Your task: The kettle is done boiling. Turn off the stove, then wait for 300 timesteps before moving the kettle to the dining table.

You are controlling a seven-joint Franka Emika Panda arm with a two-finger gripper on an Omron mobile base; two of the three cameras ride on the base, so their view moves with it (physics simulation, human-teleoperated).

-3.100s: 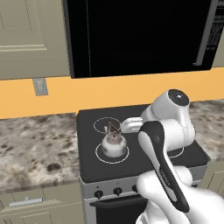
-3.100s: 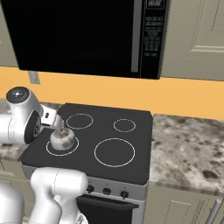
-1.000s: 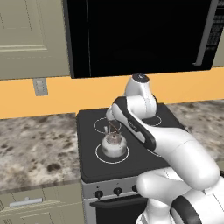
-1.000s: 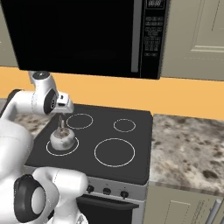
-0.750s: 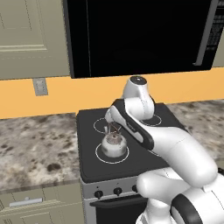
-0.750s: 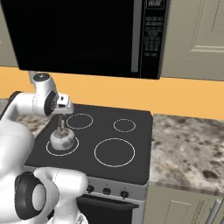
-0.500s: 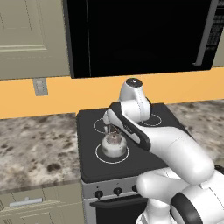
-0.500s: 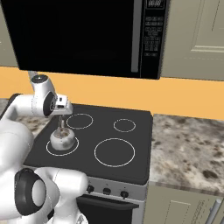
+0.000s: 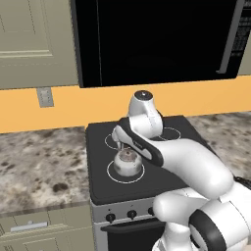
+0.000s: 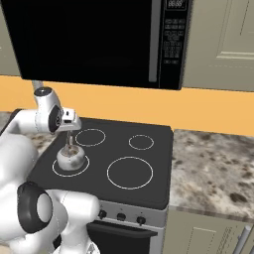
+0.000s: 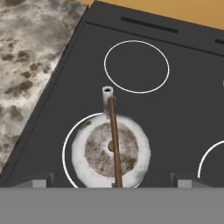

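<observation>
The small silver kettle [image 9: 127, 160] sits on the front-left burner ring of the black stove [image 9: 162, 171]; it also stands on the cooktop [image 10: 149, 163] as the kettle [image 10: 69, 157]. My gripper [image 9: 120, 146] hangs just above it, pointing down, with the gripper [image 10: 70, 140] open. In the hand view the kettle [image 11: 111, 151] lies between my wide-apart fingertips [image 11: 41, 179], its brown wire handle [image 11: 113, 131] running along the middle and its short spout [image 11: 107, 94] pointing away. Nothing is gripped. The dining table is out of view.
A row of black knobs [image 9: 131, 214] lines the stove's front panel, the same knobs [image 10: 120, 216] showing from the other side. A black microwave [image 9: 152, 39] hangs above. Marble counters [image 9: 39, 166] flank the stove on the left and as the counter [image 10: 213, 168] on the right. Three other burner rings are bare.
The arm has swung from the right over the kettle, and in the last second the hand shifted a little left and down toward it. The jaws stayed open. The kettle has not moved.
</observation>
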